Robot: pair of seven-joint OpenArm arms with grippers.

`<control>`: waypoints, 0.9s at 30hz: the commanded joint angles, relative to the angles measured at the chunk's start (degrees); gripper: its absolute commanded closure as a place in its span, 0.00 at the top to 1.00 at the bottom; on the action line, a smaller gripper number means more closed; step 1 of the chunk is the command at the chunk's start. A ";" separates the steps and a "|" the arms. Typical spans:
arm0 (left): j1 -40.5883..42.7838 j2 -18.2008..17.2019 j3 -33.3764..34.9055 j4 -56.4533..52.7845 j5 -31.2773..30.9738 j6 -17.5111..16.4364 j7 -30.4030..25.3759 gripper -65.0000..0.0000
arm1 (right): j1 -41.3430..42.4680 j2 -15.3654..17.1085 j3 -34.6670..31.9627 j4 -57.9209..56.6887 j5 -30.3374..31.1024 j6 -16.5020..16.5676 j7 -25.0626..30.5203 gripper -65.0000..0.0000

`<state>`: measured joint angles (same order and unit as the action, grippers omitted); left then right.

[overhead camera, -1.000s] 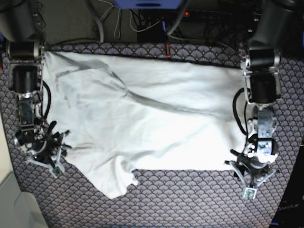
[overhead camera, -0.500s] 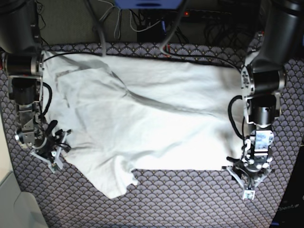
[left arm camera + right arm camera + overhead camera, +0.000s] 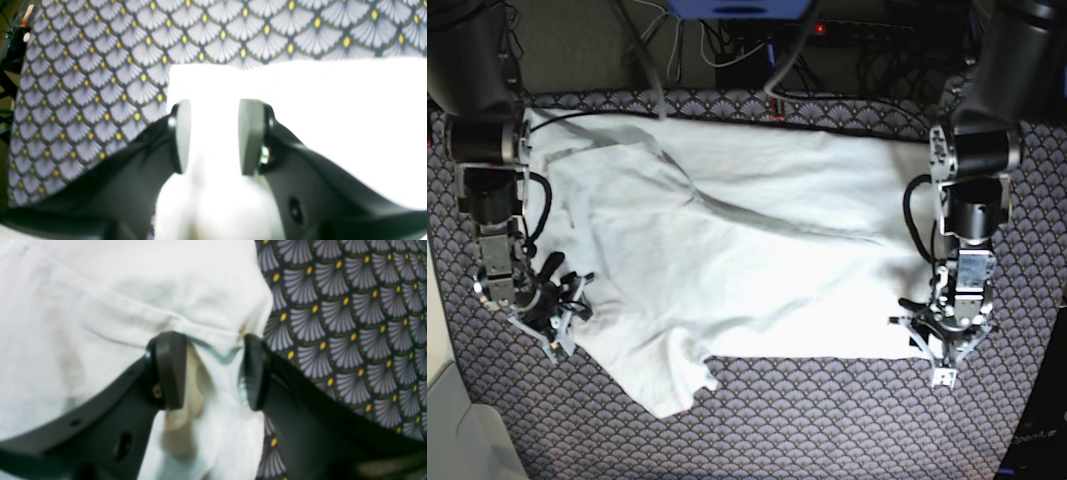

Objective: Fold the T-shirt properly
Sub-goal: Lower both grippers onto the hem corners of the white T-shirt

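Note:
The white T-shirt lies spread and wrinkled across the table, with one flap hanging toward the front edge. My left gripper is at its front right corner. In the left wrist view this left gripper stands open, its pads straddling the T-shirt's corner. My right gripper sits at the shirt's left edge. The right wrist view shows the right gripper open, with a raised fold of the T-shirt between its fingers.
A purple scallop-patterned tablecloth covers the table. Cables and a blue object lie beyond the far edge. A pale grey object sits at the front left corner.
Both grippers have moved inward onto the shirt's edges. The left one went down and toward the corner. The right one slid onto the left edge, and its jaws are as far open as before.

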<state>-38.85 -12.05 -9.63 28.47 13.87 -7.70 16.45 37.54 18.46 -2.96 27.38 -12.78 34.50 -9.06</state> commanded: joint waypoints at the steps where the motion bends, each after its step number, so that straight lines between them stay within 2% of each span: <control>1: -1.98 -0.39 0.00 0.76 -0.02 0.28 -1.28 0.35 | 1.19 0.57 0.10 -0.78 -0.37 -0.08 0.66 0.33; 3: -1.98 -0.39 0.00 0.76 -0.02 0.28 -1.28 0.35 | 1.10 0.57 0.10 -2.54 -0.46 -0.08 3.04 0.21; 6: -1.98 -0.39 -0.09 0.76 -0.02 0.28 -1.37 0.35 | 0.92 0.57 0.02 -3.16 -0.46 -0.08 3.57 0.00; 11: -3.30 -0.74 -0.53 0.50 -0.02 0.36 -2.25 0.35 | 0.83 0.93 0.02 -3.16 -0.46 -0.08 3.65 0.00; 16: -6.12 -1.09 -7.38 -6.18 0.42 0.36 -6.38 0.35 | 0.83 0.93 0.02 -3.16 -0.54 -0.08 3.57 0.00; 17: -6.73 -2.06 -8.61 -7.68 0.24 0.36 -7.08 0.35 | 0.83 0.93 0.02 -3.16 -0.54 -0.08 3.57 0.00; 24: -7.70 -3.37 -9.84 -11.37 -0.02 0.36 -10.95 0.35 | 0.75 0.93 0.02 -3.07 -0.54 -0.08 3.57 0.00; 27: -7.61 -3.46 -9.84 -11.37 -0.02 2.47 -11.22 0.35 | 0.75 0.93 0.02 -3.07 -0.54 -0.08 3.57 0.00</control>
<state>-44.21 -14.72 -19.42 16.32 14.00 -5.93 6.74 37.43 18.59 -2.92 24.10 -11.92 34.72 -3.49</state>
